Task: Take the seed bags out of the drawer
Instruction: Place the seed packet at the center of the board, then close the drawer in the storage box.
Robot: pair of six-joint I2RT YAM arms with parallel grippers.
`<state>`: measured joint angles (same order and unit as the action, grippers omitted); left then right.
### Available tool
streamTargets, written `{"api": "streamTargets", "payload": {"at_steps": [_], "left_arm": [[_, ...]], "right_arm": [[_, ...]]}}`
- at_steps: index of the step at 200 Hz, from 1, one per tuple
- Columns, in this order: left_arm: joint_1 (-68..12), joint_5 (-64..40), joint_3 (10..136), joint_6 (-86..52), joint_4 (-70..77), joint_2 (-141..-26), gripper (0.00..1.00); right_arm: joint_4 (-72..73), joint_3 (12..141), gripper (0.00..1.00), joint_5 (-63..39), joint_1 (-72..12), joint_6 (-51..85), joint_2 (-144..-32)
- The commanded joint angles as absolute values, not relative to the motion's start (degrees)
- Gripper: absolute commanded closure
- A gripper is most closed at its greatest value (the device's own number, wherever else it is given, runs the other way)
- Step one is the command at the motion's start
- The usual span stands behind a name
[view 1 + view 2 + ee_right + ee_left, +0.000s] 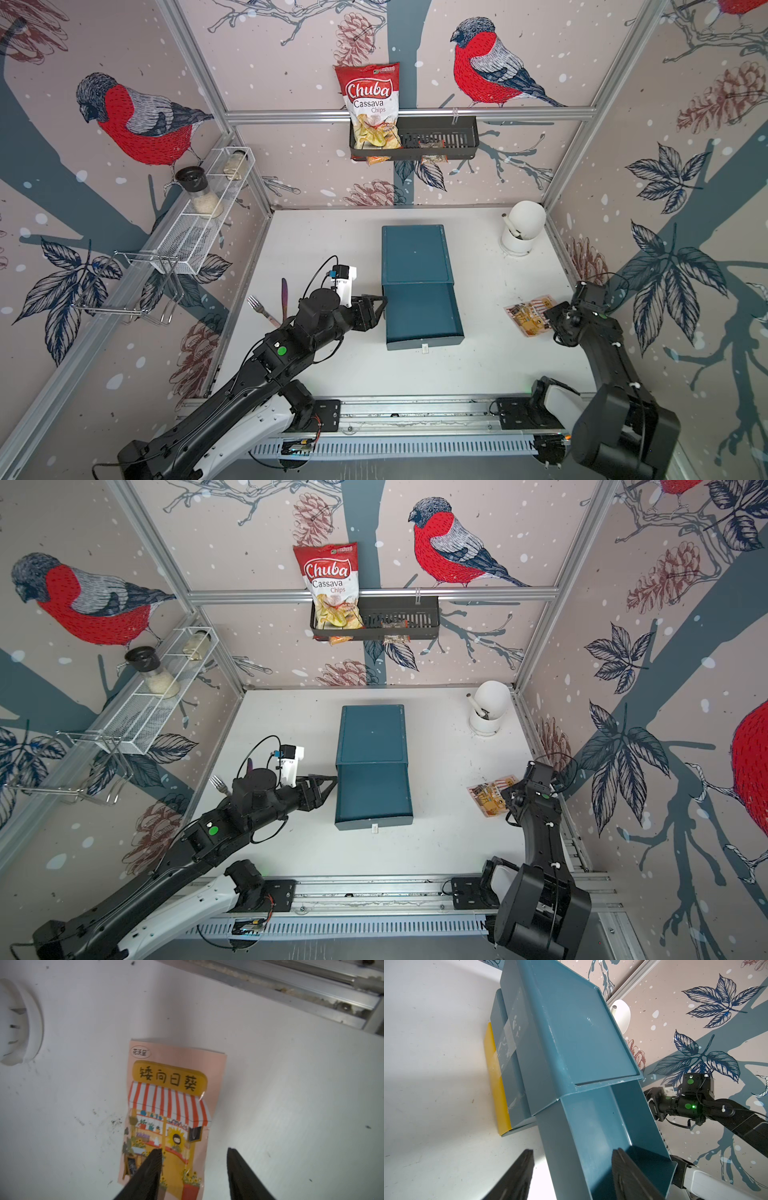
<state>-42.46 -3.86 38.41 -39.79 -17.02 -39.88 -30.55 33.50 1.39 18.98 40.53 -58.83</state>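
Right wrist view: orange-yellow seed bag (pixel 166 1105) flat on counter (pixel 291 1105), mid-frame.
Handling: likely light, slick, floppy; pinch an edge.
Jaws: both pairs open.

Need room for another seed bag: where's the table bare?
Bare: strip between drawer and front rail; patch between drawer and orange seed bag. Crowded: around the fork and left end effector.

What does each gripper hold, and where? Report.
Nothing. Right gripper open over the flat orange-yellow striped-awning seed packet; left gripper open astride the teal drawer's side wall.
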Motion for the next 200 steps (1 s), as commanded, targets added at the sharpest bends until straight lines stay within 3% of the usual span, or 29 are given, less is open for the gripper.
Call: {"api": "streamTargets", "payload": {"at_steps": [1, 23, 77, 97, 126, 164, 183, 200], "left_arm": [[-42.4, -3.3, 39.4, -38.6, -15.8, -40.0, 0.36], [-42.4, -3.5, 40.0, -38.7, -15.4, -40.2, 0.34], [-40.6, -1.7, 44.7, -36.9, -16.1, -43.7, 0.25], [-38.6, -2.2, 47.0, -36.9, -16.2, -46.8, 0.25], [-37.1, -4.1, 49.6, -36.3, -14.9, -51.4, 0.26], [-36.7, -4.6, 51.9, -34.7, -14.6, -56.1, 0.28], [-35.9, -4.7, 52.2, -34.6, -14.6, -58.1, 0.3], [-35.3, -5.2, 51.6, -34.9, -14.0, -59.5, 0.32]], "right_arm": [[-34.0, 37.4, 0.4, 6.6, 13.7, 42.5, -57.2], [-38.4, 43.9, 0.41, 10.7, 2.5, 44.6, -54.6], [-42.8, 57.7, 0.43, 24.0, -42.1, 50.8, -49.7], [-40.8, 60.0, 0.43, 28.9, -62.1, 53.1, -52.6], [-44.2, 68.1, 0.39, 45.3, -88.5, 56.7, -63.6], [-58.6, 83.7, 0.22, 51.0, -102.6, 61.0, -81.8], [-65.3, 87.6, 0.21, 52.1, -104.4, 66.8, -87.2], [-62.2, 85.0, 0.21, 49.5, -104.3, 65.9, -87.6]]}}
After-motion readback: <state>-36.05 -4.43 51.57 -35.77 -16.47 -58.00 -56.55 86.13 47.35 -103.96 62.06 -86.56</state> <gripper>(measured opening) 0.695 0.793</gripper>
